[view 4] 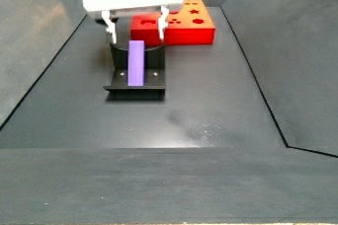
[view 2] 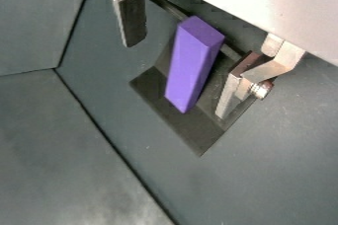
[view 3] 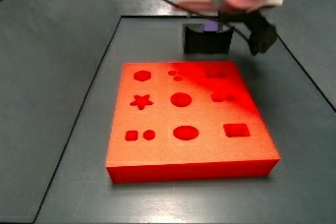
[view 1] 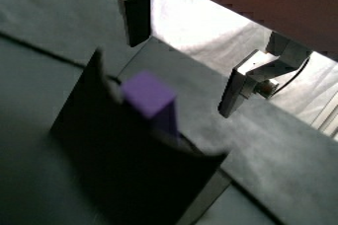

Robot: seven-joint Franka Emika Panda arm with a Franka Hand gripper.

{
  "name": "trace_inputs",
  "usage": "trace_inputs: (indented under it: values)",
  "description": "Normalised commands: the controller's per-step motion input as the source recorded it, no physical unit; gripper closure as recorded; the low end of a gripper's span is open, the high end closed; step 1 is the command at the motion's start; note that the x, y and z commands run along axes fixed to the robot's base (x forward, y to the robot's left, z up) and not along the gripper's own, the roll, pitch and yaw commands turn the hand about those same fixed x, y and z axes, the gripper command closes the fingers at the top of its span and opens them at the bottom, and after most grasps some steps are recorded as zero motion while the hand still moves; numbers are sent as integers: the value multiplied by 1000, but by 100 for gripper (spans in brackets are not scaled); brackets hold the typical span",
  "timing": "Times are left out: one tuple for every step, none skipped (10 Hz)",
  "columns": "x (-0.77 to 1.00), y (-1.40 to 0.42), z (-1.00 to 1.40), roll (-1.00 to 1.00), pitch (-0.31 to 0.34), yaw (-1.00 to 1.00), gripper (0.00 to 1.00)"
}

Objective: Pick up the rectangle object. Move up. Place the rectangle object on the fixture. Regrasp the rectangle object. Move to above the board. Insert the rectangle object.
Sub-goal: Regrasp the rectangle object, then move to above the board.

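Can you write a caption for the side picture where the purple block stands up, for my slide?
The open gripper hovers over the purple rectangle object leaning on the dark fixture, orange-red board behind.

The dark grey worktop (view 4: 199, 91) is a flat, matte sheet, with sloping dark side panels (view 4: 46, 61) rising from its long edges. A faint pale scuff (view 4: 201, 130) marks its middle. Creased white cloth (view 1: 211, 27) lies past one edge.
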Motion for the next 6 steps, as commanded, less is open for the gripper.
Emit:
trace_inputs:
  values:
    - [87,17,-659,64,-45,-22,0]
    - [77,9,-457,61,-23,-28,0]
    - [72,7,-308,63,-13,-25,0]
    - [46,-2,-191,48,6,-13,0]
    - [0,0,0,0,0,0,100]
    - [-16,-124,1000,-299,-649,-153,100]
